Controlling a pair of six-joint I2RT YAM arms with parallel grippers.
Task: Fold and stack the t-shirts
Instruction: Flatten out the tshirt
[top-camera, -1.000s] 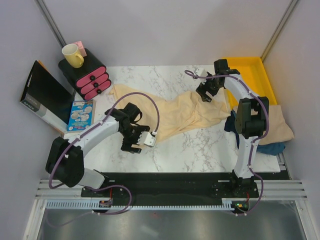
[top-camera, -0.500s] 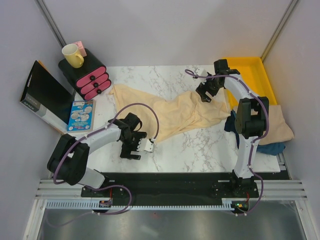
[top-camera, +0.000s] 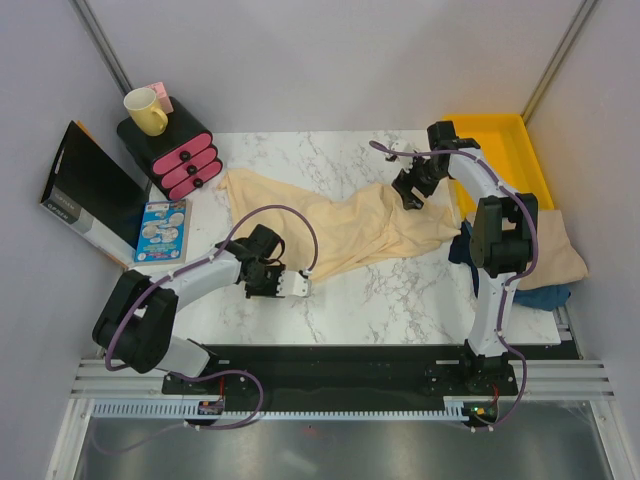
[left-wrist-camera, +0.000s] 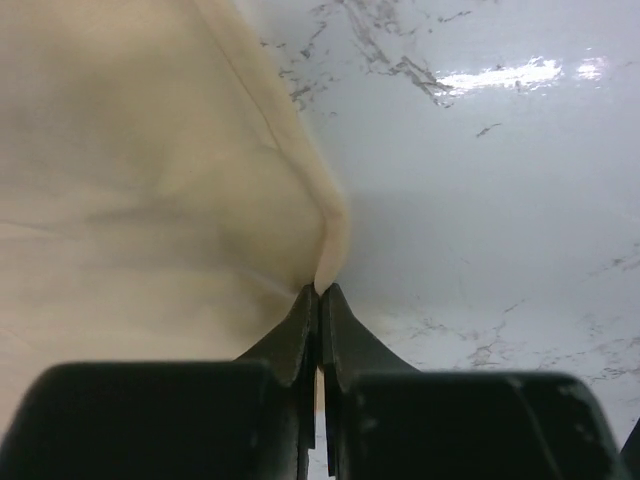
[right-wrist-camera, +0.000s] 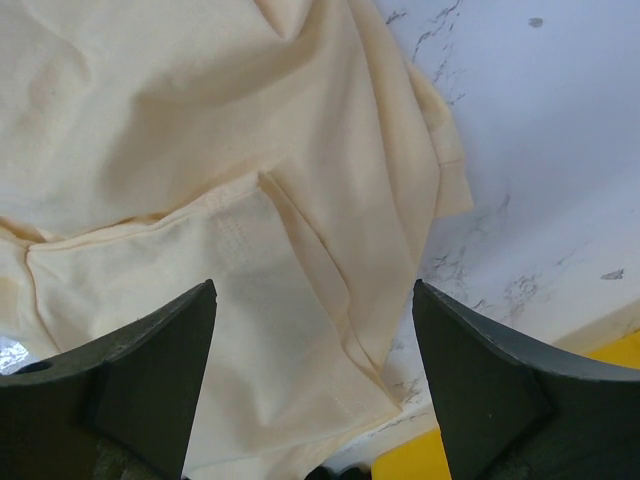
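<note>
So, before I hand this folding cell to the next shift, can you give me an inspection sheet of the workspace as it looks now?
Surface: white marble table, no stains seen.
Job's things: cream t-shirt lies crumpled across the middle; second t-shirt draped at the right edge over a dark blue cloth; yellow tray far right.
Clutter: yellow mug on a pink drawer unit, black box, blue booklet, all at the left.
Grippers: left gripper shut on the cream t-shirt's near edge; right gripper open over its right end.
Cables: purple cables loop along both arms; no snag seen.
Surroundings: pale walls, metal rail at the near edge.
</note>
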